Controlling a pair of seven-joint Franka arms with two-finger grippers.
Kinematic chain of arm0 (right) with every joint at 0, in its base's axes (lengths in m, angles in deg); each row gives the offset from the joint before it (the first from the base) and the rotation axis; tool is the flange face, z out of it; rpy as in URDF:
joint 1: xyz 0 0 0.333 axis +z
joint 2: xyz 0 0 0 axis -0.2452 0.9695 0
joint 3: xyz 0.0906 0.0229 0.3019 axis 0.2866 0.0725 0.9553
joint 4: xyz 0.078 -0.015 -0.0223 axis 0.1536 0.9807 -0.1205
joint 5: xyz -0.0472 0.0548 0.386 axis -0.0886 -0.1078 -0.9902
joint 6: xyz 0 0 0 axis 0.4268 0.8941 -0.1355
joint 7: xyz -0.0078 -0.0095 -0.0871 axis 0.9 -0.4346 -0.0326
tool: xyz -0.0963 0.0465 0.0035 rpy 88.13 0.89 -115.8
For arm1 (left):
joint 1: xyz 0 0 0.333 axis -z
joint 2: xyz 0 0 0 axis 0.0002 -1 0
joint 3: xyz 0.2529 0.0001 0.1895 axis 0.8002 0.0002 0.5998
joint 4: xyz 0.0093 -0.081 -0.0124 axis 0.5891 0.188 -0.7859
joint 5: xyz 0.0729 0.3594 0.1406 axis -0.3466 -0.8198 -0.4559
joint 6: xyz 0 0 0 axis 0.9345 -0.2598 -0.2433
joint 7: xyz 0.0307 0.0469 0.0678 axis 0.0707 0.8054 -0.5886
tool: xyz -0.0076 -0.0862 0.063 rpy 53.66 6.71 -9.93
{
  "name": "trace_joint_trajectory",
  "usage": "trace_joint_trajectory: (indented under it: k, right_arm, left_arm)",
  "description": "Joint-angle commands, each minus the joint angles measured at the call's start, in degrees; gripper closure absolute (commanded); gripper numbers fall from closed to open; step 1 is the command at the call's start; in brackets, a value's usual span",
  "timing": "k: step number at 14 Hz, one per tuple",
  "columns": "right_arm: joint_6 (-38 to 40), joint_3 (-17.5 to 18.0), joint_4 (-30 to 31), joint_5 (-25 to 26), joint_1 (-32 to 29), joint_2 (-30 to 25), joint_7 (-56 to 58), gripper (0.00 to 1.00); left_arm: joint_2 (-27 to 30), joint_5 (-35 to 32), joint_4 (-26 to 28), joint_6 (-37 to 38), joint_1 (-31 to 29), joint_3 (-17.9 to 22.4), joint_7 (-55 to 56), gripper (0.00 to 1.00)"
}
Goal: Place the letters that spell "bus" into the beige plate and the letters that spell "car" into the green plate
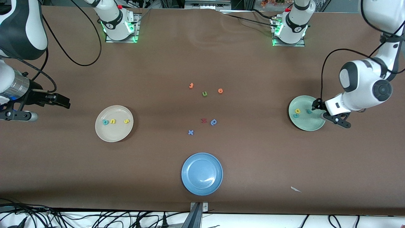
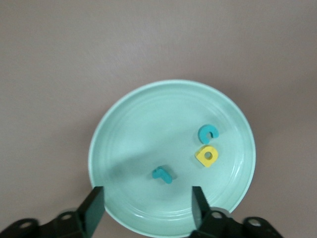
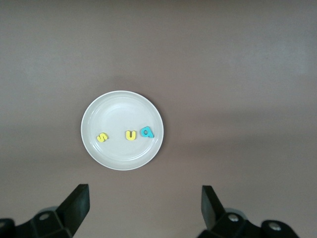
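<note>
The beige plate holds the teal "b", yellow "u" and yellow "s". My right gripper hangs open and empty over bare table, toward the right arm's end from that plate. In the green plate lie the teal "c", yellow "a" and thin teal "r". My left gripper is open over that plate's rim, well above the "r", holding nothing.
A blue plate sits near the front edge. Loose letters lie mid-table: two orange ones, a green "u", a red one, a blue round-bowled one, a blue "x". A white scrap lies near the front.
</note>
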Motion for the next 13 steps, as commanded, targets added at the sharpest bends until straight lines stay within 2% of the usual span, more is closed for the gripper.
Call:
trace_joint_trajectory:
  k: [1,3,4,5,7,11,13]
  right_arm:
    - [0.0,0.2,0.3,-0.8,-0.2,-0.9,1.0,0.0]
    - [0.2,0.2,0.4,-0.9,-0.4,-0.9,1.2,0.0]
    - [0.2,0.2,0.4,-0.9,-0.4,-0.9,1.2,0.0]
    - [0.2,0.2,0.4,-0.9,-0.4,-0.9,1.3,0.0]
    - [0.2,0.2,0.4,-0.9,-0.4,-0.9,1.3,0.0]
    - [0.2,0.1,0.4,-1.2,-0.4,-0.9,1.2,0.0]
    - [0.2,0.1,0.4,-1.2,-0.4,-0.9,1.3,0.0]
  left_arm:
    - [2.5,-0.2,1.7,-1.9,-0.5,-0.3,-0.3,0.0]
    - [6.1,-0.2,2.0,-1.5,-0.3,-1.3,-0.7,0.0]
    - [7.7,-0.2,2.6,-1.5,0.2,-3.0,-0.7,0.0]
    - [11.2,-0.6,2.6,-0.8,0.2,-4.8,-0.2,0.0]
    - [17.9,-1.1,1.8,4.0,0.5,-5.2,0.4,0.0]
    - [23.2,-1.2,-9.6,19.6,1.8,-5.2,8.0,0.0]
    - [23.2,-1.7,-18.1,30.8,1.9,-5.2,9.7,0.0]
